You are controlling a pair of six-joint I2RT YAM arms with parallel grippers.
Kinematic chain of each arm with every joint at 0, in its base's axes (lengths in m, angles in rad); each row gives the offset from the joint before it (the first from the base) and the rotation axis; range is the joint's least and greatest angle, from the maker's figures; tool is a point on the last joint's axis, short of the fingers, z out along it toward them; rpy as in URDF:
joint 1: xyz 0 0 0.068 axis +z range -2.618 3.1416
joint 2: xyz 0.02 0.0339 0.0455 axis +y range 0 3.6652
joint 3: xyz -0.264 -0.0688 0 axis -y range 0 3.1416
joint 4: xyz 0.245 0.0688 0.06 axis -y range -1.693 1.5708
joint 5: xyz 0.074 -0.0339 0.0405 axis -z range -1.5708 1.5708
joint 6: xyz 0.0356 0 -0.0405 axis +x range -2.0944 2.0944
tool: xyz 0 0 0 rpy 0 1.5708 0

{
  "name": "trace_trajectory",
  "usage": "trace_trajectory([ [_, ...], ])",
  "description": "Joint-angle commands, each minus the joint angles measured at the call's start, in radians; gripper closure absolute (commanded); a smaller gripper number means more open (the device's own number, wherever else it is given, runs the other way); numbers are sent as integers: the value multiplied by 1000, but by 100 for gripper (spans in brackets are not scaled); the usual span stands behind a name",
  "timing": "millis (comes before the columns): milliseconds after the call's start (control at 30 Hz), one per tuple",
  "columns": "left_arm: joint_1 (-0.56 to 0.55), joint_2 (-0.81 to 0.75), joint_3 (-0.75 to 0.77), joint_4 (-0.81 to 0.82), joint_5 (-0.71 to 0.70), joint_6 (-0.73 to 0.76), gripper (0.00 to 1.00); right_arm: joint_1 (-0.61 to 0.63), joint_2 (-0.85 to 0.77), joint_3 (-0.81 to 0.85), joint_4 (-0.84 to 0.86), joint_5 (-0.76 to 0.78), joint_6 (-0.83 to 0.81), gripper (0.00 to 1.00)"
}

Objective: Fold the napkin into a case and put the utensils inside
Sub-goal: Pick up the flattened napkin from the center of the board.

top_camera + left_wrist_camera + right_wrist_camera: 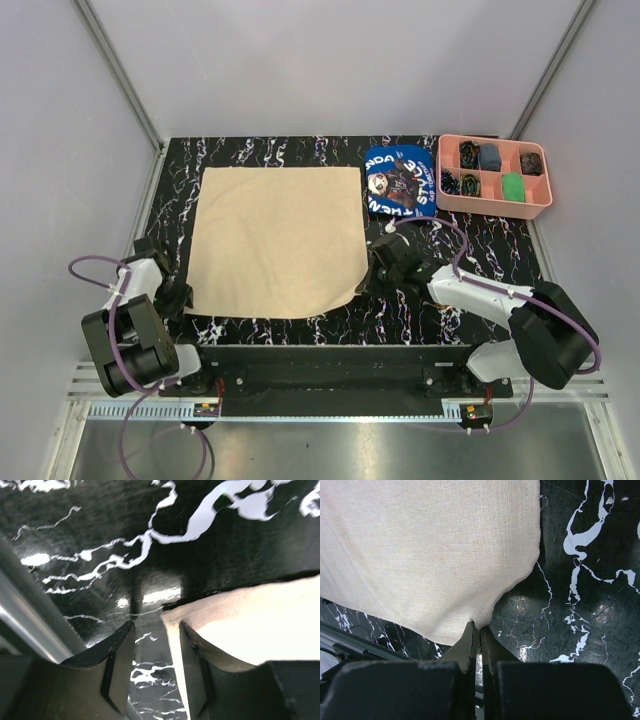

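1. Black table [510, 245] veined in white, boxed in by pale grey walls, carries everything.
2. Spread flat and unfolded across the left-centre of it lies the beige napkin [275, 240], one layer, with its near right corner slightly lifted and curled. No case exists yet.
3. At the far right corner sits a pink compartment tray [490, 207] with small dark and green items in it. I cannot tell whether any of these are the utensils.
4. Just left of the tray lies a blue printed cloth [400, 180], apart from the napkin.
5. Right claw [480, 635]: fingers pressed together, pinching the napkin's hem at the near right corner.
6. Left claw [156, 630]: fingers spread and low over the table at the napkin's near left corner. The corner's tip lies in the gap, closer to one finger. Nothing is gripped there.
7. Step in hand, as I judge it: taking hold of both near corners for the first fold.
8. Next move calls for the left claw to slide a little further onto the cloth and close on that corner. Both corners could then be lifted together and carried to the far edge, level, so the fold lands square.
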Motion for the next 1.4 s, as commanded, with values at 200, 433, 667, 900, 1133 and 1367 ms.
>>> trace_trajectory([
  [200,4,35,-34,134,-39,6,57,-11,-2,-13,36,-14,-5,100],
  [433,4,32,-88,202,1,-10,75,-9,-14,-27,35,-16,7,100],
  [667,8,-20,-102,228,18,1,96,-13,-24,-41,38,-10,12,100],
  [900,8,-97,-87,220,55,35,100,-14,-48,-39,41,-11,-54,100],
  [1133,7,-364,-57,165,79,32,100,-22,-132,-9,19,1,-148,100],
  [1367,7,-249,-42,99,76,49,100,-25,-174,-21,10,18,-125,100],
])
